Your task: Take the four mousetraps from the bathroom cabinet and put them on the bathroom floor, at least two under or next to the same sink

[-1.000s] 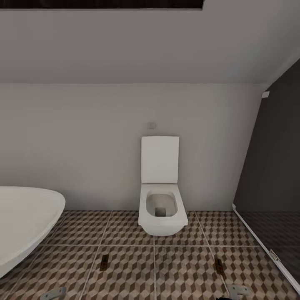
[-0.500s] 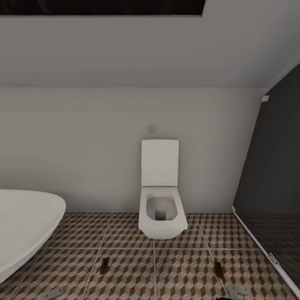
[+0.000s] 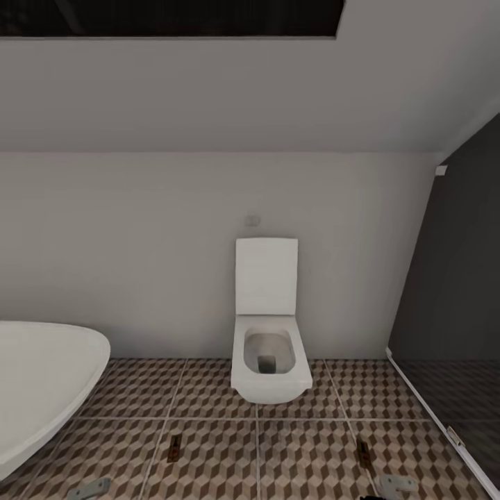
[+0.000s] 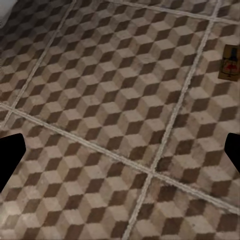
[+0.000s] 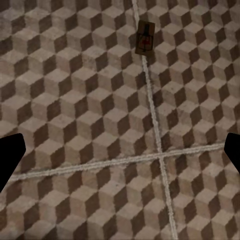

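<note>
Head view: two traps lie on the floor [image 3: 278,451], one [image 3: 175,448] left, one [image 3: 363,448] right, before the toilet [image 3: 269,347]; no sink shows, so they may not count.

Left wrist view: left gripper [image 4: 120,155] wide, empty; trap [image 4: 230,62] partly cut off.

Right wrist view: right gripper [image 5: 120,155] wide, empty; trap [image 5: 144,38] on a grout line, small and blurred.

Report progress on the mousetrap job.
Done: two mousetraps lie on the bathroom floor, either side of the toilet. In hand: nothing; both wrist views show wide-open jaws over bare tile. Left: two more traps, and no sink is in sight here.
</note>
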`<state>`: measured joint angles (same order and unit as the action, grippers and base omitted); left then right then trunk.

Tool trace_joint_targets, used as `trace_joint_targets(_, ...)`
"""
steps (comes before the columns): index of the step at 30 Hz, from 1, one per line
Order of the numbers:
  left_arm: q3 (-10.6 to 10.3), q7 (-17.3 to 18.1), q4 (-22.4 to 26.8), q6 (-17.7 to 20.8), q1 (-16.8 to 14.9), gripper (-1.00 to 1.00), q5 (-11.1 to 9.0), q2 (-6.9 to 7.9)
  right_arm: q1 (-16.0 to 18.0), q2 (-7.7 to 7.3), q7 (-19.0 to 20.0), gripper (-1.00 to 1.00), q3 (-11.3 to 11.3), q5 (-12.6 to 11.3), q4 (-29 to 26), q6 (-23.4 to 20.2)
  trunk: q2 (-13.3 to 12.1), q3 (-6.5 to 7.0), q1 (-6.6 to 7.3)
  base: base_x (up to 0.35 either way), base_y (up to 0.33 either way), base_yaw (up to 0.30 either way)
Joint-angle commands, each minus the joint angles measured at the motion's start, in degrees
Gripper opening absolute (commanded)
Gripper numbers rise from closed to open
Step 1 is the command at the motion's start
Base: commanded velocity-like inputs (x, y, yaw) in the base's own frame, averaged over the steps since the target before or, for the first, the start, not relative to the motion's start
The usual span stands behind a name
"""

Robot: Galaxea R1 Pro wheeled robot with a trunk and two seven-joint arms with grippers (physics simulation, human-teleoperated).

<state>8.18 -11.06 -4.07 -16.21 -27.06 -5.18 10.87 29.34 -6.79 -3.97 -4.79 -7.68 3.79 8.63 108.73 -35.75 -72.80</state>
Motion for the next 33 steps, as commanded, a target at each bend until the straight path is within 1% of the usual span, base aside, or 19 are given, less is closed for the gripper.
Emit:
trace_joint_targets(1,0.1,0.2,-0.3,-0.5,-0.1,1.00,-0.5,0.00,0.1,0.02,0.0,1.00,-0.5,-0.6,0.3,0.4,-0.4,0.12,0.23,0.000,0.000,0.000)
trace_joint_targets(12,0.1,0.2,-0.3,-1.7,-0.1,1.00,-0.5,-0.06,0.1,0.02,0.0,1.00,-0.5,-0.6,0.2,0.4,-4.8,2.10,2.65,0.000,0.000,0.000)
trace_joint_targets(31,0.1,0.2,-0.3,-1.8,-0.1,1.00,-0.6,-0.06,0.1,0.02,0.0,1.00,-0.5,-0.6,0.2,0.4,-12.4,5.51,6.82,0.000,0.000,0.000)
trace_joint_targets(33,0.1,0.2,-0.3,-1.8,-0.1,1.00,-0.6,-0.06,0.1,0.02,0.0,1.00,-0.5,-0.6,0.2,0.4,-12.4,5.51,6.82,0.000,0.000,0.000)
